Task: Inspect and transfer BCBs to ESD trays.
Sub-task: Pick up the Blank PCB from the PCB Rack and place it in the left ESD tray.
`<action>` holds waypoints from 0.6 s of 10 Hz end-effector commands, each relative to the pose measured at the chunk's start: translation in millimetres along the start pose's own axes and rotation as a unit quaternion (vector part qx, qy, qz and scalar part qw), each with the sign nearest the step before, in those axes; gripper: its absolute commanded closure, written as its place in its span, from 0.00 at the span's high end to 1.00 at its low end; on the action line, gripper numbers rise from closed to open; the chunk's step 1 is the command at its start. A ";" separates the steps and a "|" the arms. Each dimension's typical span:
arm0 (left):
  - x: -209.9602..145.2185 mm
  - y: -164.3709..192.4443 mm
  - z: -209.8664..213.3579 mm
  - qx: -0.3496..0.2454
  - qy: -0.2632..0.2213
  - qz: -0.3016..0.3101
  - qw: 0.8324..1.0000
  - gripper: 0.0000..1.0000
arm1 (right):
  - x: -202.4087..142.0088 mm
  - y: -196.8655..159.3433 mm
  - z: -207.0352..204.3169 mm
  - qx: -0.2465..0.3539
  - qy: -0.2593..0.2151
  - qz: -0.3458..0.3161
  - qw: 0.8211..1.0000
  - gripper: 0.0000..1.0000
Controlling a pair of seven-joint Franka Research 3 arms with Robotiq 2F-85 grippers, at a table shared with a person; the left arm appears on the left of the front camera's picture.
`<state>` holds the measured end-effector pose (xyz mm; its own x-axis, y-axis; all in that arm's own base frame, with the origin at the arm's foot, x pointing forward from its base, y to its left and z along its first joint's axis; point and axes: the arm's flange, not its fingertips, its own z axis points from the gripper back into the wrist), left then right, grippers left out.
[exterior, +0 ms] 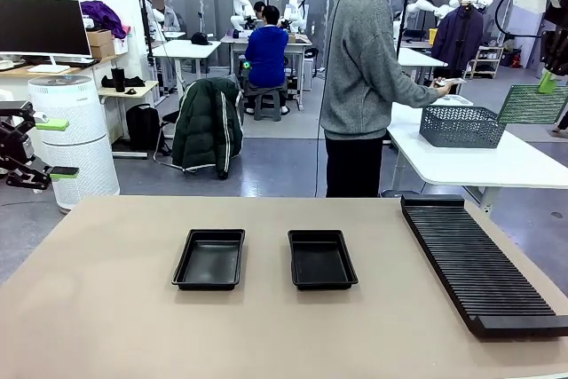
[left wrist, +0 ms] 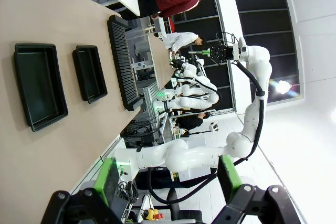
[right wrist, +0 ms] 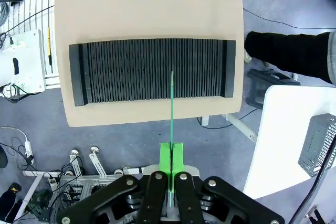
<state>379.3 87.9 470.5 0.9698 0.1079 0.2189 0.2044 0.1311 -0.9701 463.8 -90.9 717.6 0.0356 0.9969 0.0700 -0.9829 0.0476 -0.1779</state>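
Two ESD trays, small glossy black ones, sit side by side at mid-table, the left tray (exterior: 210, 259) and the right tray (exterior: 321, 259); both look bare inside. They also lie in the left wrist view (left wrist: 39, 85) (left wrist: 90, 72). High at the far right, my right gripper (exterior: 548, 82) is shut on a green BCB (exterior: 532, 104). In its wrist view the gripper (right wrist: 171, 163) pinches that BCB (right wrist: 171, 103) edge-on, high above the slotted rack (right wrist: 152, 72). My left gripper (exterior: 55, 148) hangs open off the table's left edge, green pads (left wrist: 107, 179) wide apart, nothing between them.
A long black ribbed rack (exterior: 475, 264) lies along the table's right side. A person in a grey sweater (exterior: 364, 68) stands at the far edge, turned toward a white side table (exterior: 479, 161) carrying a grey mesh basket (exterior: 460, 126).
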 end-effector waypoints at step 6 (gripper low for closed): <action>0.0 -0.1 1.8 -0.001 -0.002 0.000 1.000 1.00 | 80.3 25.9 -18.4 0.027 -0.042 -0.103 0.993 0.01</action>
<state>379.4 87.8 470.5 0.9698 0.1076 0.2189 0.2044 0.1312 -0.9701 456.7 -31.3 706.9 0.1618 0.9779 0.1325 -0.9756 0.1787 -0.1273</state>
